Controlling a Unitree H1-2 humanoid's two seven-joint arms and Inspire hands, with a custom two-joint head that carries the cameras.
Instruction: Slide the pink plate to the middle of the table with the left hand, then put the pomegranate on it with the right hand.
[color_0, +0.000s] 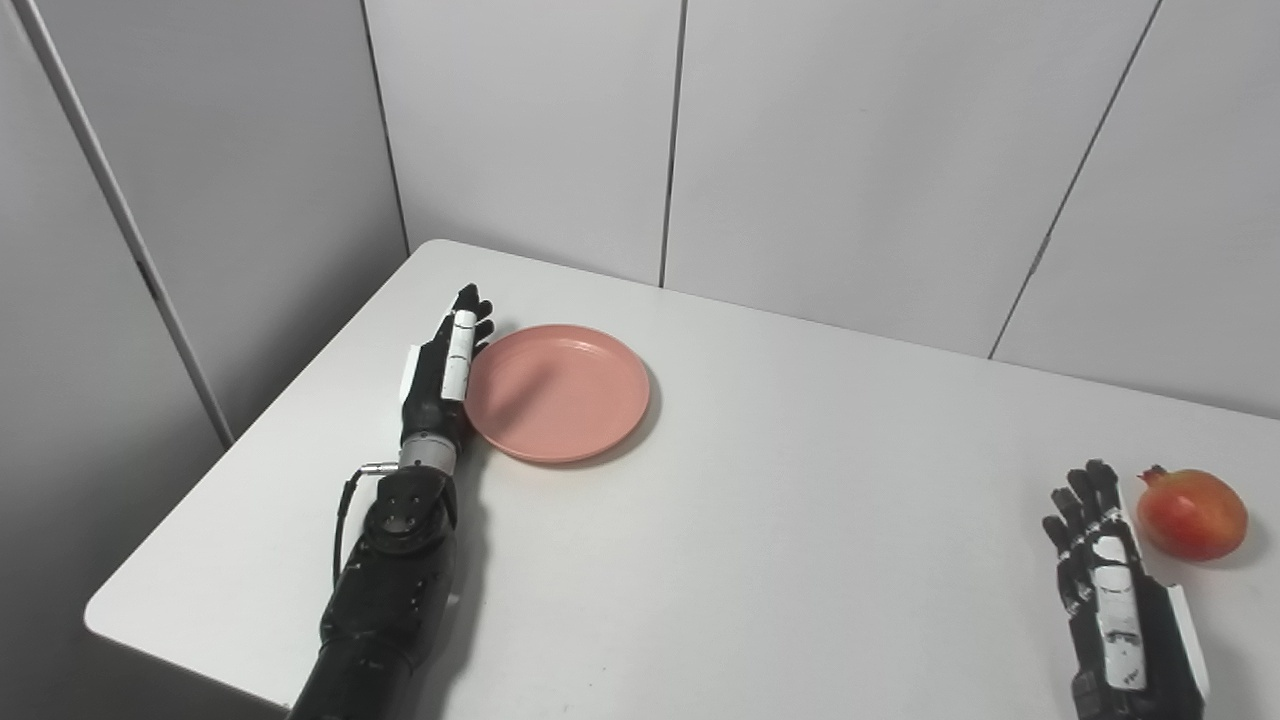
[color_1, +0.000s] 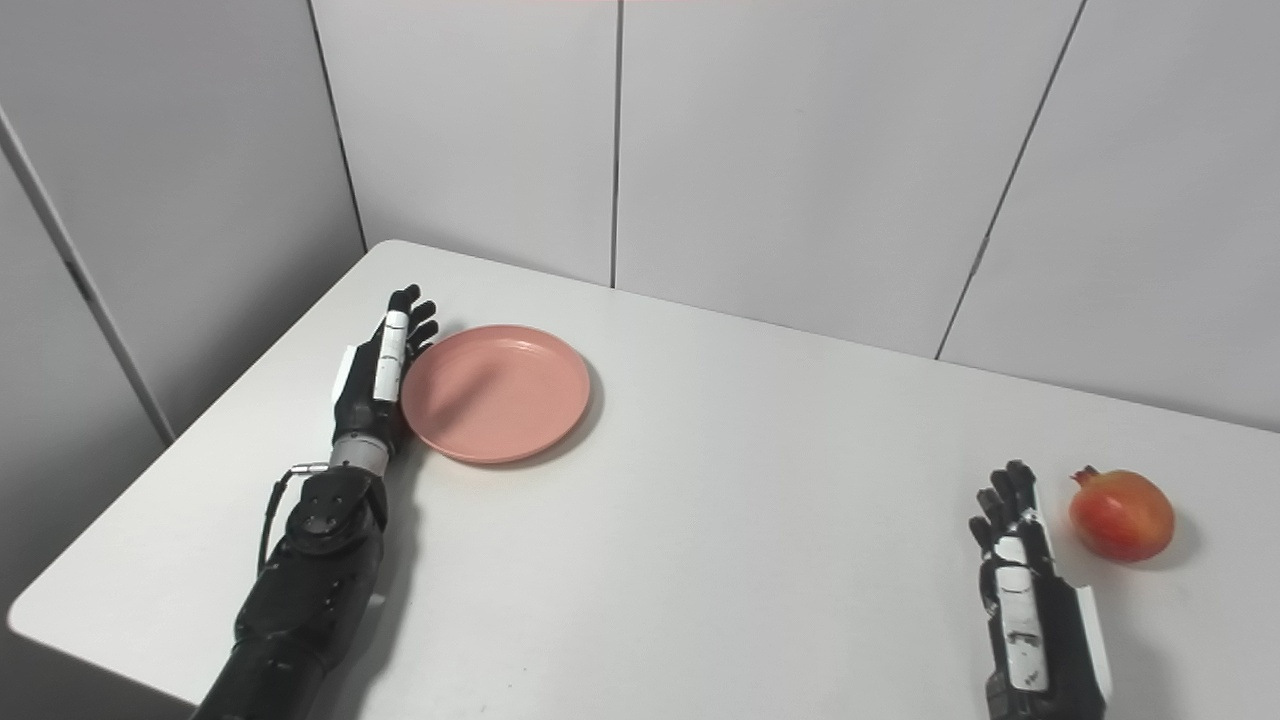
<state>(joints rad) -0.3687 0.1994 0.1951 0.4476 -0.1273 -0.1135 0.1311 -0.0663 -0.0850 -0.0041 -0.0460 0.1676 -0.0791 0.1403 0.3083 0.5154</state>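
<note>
The pink plate (color_0: 557, 392) lies on the white table (color_0: 760, 520), left of the middle. My left hand (color_0: 445, 365) is open with its fingers stretched out flat, its edge against the plate's left rim. The red-orange pomegranate (color_0: 1191, 514) sits near the table's right side. My right hand (color_0: 1110, 585) is open and empty, resting on the table just left of the pomegranate and a little nearer to me, not touching it. The same scene shows in the right eye view, with the plate (color_1: 496, 392) and pomegranate (color_1: 1121, 514).
Grey wall panels (color_0: 800, 140) stand close behind the table's far edge and along its left side. The table's near left corner (color_0: 100, 615) and left edge lie beside my left arm.
</note>
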